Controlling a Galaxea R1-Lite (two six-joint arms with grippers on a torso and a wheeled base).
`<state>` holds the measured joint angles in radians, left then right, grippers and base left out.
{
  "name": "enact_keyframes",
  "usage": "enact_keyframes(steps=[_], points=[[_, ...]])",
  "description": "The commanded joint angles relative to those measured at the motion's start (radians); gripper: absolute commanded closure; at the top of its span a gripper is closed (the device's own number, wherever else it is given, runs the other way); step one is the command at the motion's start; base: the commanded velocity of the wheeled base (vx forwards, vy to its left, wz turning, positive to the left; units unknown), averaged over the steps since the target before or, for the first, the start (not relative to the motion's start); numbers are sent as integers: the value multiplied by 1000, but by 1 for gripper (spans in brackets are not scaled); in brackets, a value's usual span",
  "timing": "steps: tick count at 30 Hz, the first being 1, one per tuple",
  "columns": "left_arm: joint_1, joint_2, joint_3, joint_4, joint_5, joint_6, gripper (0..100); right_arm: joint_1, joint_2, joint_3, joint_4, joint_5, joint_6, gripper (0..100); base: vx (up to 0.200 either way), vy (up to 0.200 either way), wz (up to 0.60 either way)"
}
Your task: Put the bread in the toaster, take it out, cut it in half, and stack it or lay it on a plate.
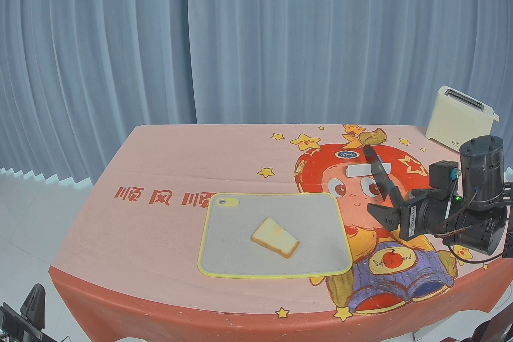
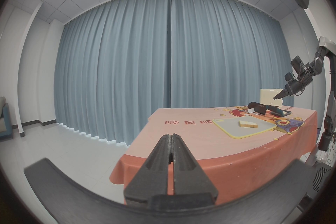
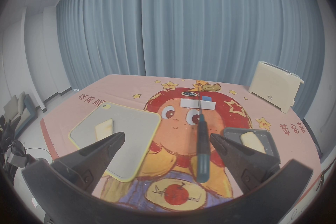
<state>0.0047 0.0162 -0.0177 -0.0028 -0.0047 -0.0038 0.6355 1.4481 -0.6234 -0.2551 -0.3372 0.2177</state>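
A piece of bread [image 1: 275,237] [image 3: 104,128] lies on the grey, yellow-edged cutting board [image 1: 320,220] [image 3: 136,130]. A knife [image 1: 380,175] [image 3: 202,144] with a dark blade and blue handle lies on the tablecloth, its blade across a white rest [image 1: 367,170]. My right gripper [image 1: 377,209] [image 3: 167,136] hangs open above the knife's handle, one finger on each side. Another piece of bread [image 3: 252,141] sits on a dark plate [image 3: 269,137] beside it. The cream toaster [image 1: 459,118] [image 3: 276,84] stands at the far right corner. My left gripper [image 2: 171,151] [image 1: 32,305] is shut, low beside the table's front left.
The pink tablecloth [image 1: 176,161] covers the whole table, with open room on its left half. Blue curtains hang behind. From the left wrist view the board [image 2: 245,126], knife [image 2: 267,109] and right arm [image 2: 297,81] appear far off.
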Motion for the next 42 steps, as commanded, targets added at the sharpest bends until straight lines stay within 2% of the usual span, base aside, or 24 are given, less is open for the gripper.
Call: enact_keyframes(steps=[1,14,27,34,42], points=[[1,-10,18,0,0,-1,100,3,2,1,-1,0,0,0,0,0,0],[0,-10,18,0,0,-1,100,9,0,1,-1,0,0,0,0,0,0],[0,-10,18,0,0,-1,100,58,0,17,0,1,0,0,0,0,0],[0,-10,18,0,0,-1,100,142,8,53,-1,1,0,0,0,0,0],[0,-10,18,0,0,-1,100,156,3,53,-1,4,-1,0,0,0,0]])
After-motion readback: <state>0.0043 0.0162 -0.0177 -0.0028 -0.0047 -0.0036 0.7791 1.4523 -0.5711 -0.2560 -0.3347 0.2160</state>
